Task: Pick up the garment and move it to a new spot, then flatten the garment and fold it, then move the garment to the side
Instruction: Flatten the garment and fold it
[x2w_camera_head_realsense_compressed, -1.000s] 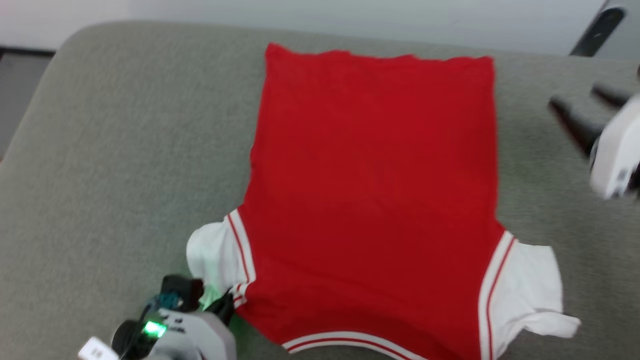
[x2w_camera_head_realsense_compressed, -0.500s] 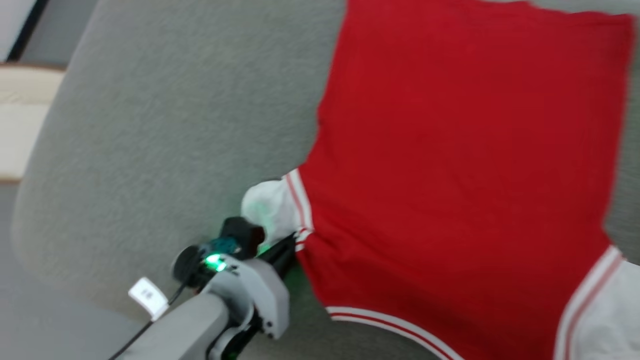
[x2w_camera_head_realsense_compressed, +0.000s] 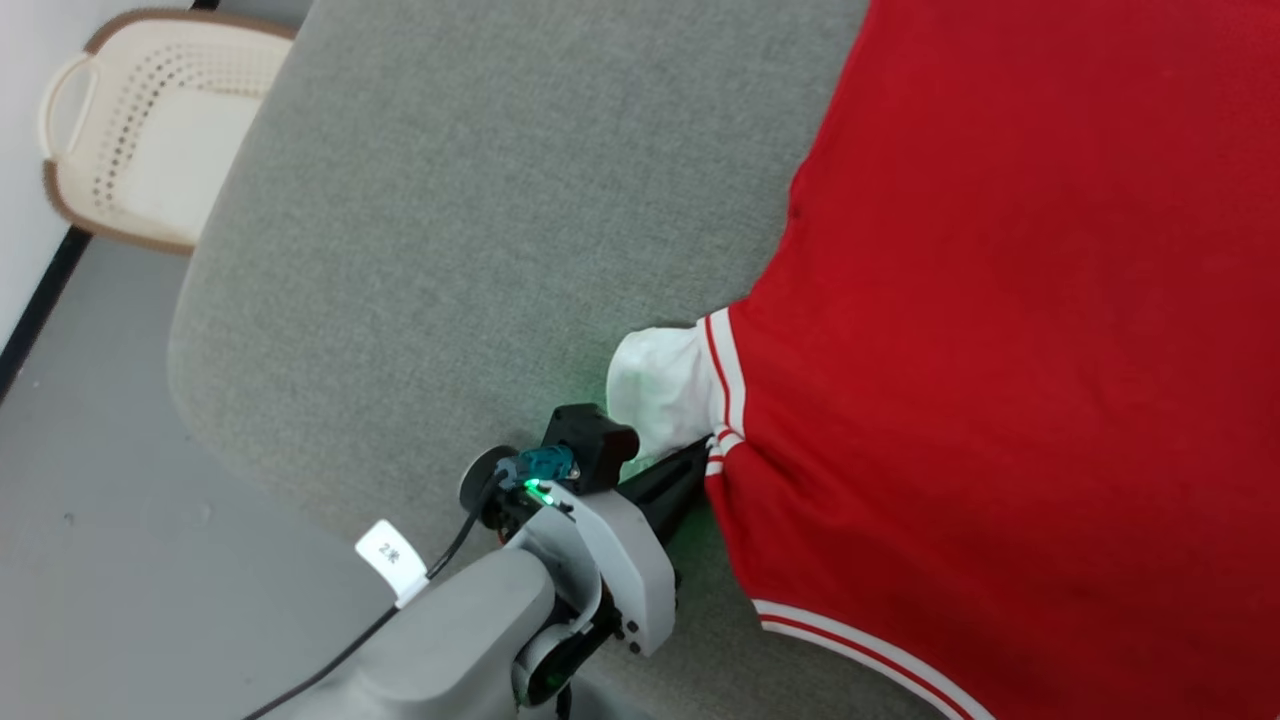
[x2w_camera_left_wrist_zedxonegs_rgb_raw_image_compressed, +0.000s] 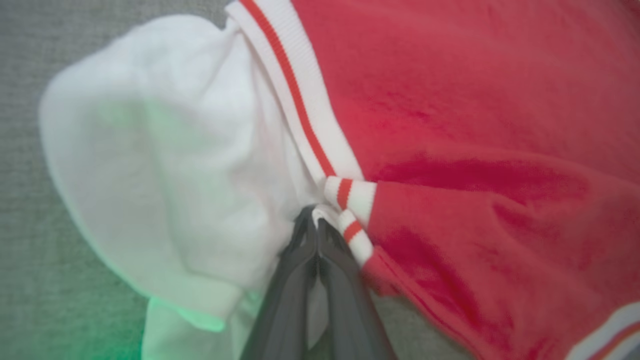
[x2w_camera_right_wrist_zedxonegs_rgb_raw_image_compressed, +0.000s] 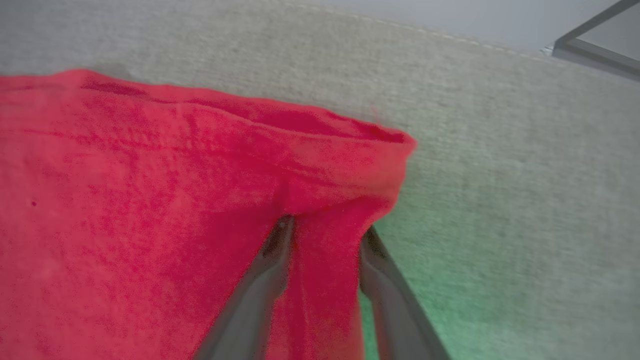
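Head view: the shirt (x2w_camera_head_realsense_compressed: 1000, 350) lies on a grey cushion (x2w_camera_head_realsense_compressed: 480, 200), filling the side from 12 to 5 o'clock, and is cut off by the top, right and bottom edges. No print shows on the red cloth. The left tool (x2w_camera_head_realsense_compressed: 700, 468) meets the shirt at 6 o'clock, its tips hidden where the bunched white sleeve (x2w_camera_head_realsense_compressed: 660, 385) joins the red. A cream basket (x2w_camera_head_realsense_compressed: 150, 120) stands on the floor (x2w_camera_head_realsense_compressed: 100, 500) at 10 o'clock.

Left wrist view: the left tool (x2w_camera_left_wrist_zedxonegs_rgb_raw_image_compressed: 316, 227) is pressed together, pinching white cloth beside the striped trim (x2w_camera_left_wrist_zedxonegs_rgb_raw_image_compressed: 345, 192). The sleeve (x2w_camera_left_wrist_zedxonegs_rgb_raw_image_compressed: 150, 150) is blurred.

Right wrist view: the right tool (x2w_camera_right_wrist_zedxonegs_rgb_raw_image_compressed: 325, 227) is spread, with a fold of the shirt's red corner (x2w_camera_right_wrist_zedxonegs_rgb_raw_image_compressed: 345, 165) between its fingers. At 1 o'clock a dark frame (x2w_camera_right_wrist_zedxonegs_rgb_raw_image_compressed: 595, 47) is cut off and hard to make out.
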